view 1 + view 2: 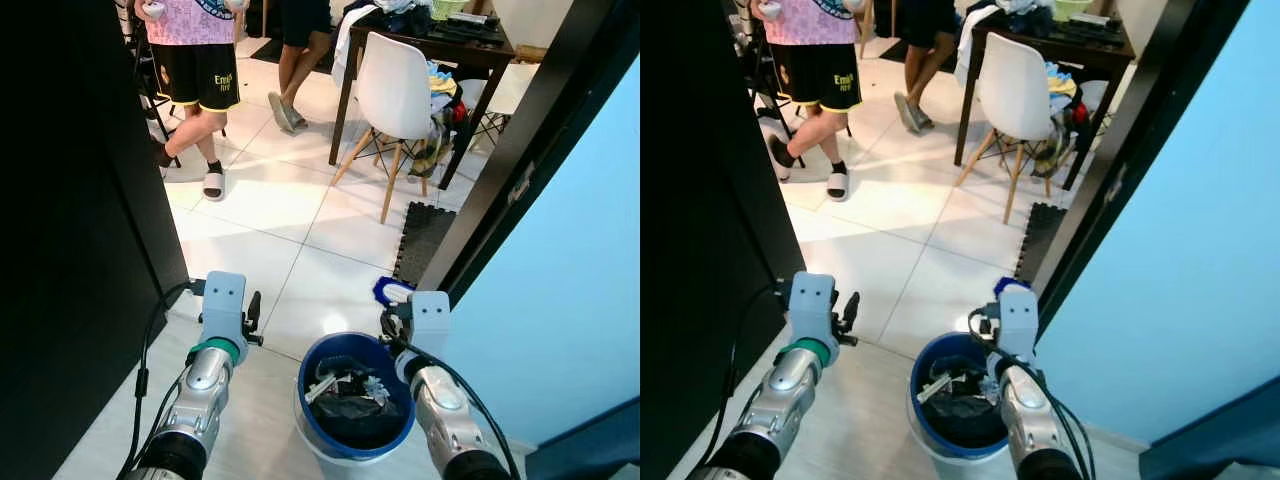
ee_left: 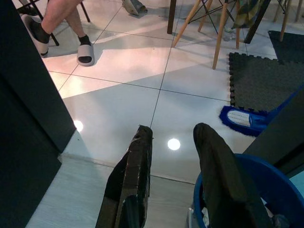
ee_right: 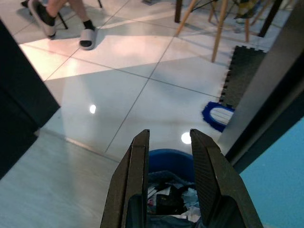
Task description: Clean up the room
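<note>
A round blue plastic bin is shown on the floor between the two arms, at the doorway threshold beside a pale blue wall. The bin is seen lined with a dark bag and already holding crumpled dark and white scraps; it appears roughly half full. The left gripper is held just left of the bin, its two black fingers parted with nothing between them. The right gripper is held over the bin's far rim, its fingers likewise spread and empty.

The step in hand is judged to be a search for the next piece of litter, since nothing is carried. Beyond the bin, a blue and white slipper-like item is seen lying on the white floor tiles, just beside a dark foam mat. Farther beyond the bin, a white chair with wooden legs is drawn up to a cluttered dark table, and two persons' legs are visible. The next move is judged to call for an advance toward the slipper-like item, with a gripper lowered open over it.
</note>
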Robot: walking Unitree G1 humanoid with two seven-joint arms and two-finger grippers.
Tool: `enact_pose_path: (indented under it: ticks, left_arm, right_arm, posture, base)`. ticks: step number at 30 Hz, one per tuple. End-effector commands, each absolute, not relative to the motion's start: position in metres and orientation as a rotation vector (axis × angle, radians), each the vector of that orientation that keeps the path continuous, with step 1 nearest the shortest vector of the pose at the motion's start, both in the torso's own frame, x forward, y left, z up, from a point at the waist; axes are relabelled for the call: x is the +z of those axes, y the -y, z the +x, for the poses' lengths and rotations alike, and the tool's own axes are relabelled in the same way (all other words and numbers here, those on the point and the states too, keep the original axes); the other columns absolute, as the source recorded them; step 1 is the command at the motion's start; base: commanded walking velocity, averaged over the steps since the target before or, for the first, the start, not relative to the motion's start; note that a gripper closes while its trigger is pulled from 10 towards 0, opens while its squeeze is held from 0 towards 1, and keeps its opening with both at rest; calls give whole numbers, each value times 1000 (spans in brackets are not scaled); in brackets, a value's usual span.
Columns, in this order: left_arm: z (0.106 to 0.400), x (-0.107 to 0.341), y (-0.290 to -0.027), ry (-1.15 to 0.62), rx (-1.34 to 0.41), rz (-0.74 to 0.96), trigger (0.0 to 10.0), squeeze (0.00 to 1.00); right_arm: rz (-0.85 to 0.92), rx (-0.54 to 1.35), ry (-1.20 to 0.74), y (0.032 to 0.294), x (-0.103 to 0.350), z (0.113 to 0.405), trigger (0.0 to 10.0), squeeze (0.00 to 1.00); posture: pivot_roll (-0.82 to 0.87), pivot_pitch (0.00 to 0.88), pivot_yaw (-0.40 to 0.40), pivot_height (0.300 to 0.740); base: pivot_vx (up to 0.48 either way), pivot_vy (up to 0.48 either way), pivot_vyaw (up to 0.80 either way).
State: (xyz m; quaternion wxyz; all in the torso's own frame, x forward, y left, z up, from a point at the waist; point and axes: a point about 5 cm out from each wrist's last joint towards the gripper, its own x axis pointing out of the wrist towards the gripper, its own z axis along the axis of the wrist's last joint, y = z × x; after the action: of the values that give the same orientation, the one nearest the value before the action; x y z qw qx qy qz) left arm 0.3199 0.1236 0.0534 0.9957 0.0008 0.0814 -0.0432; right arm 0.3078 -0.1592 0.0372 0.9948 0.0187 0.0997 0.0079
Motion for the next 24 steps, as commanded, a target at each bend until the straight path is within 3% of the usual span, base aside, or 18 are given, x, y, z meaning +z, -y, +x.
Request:
enact_pose_path:
  ticks: [1, 20, 24]
  left_arm:
    - [319, 50, -125, -191, -82, -7, 10000, 0]
    - [319, 52, -125, -183, -85, -16, 10000, 0]
    - [321, 54, -127, -178, -92, -11, 10000, 0]
  right_arm:
    - [48, -20, -212, 167, 33, 304, 10000, 0]
    - [57, -21, -207, 166, 31, 303, 10000, 0]
    - [63, -28, -207, 165, 30, 303, 10000, 0]
  posture:
    - [-6, 0, 53, 740]
    - [2, 0, 65, 740]
    - [8, 0, 66, 740]
  base:
    - [0, 0, 0]
    - [0, 0, 0]
    - [-262, 0, 0]
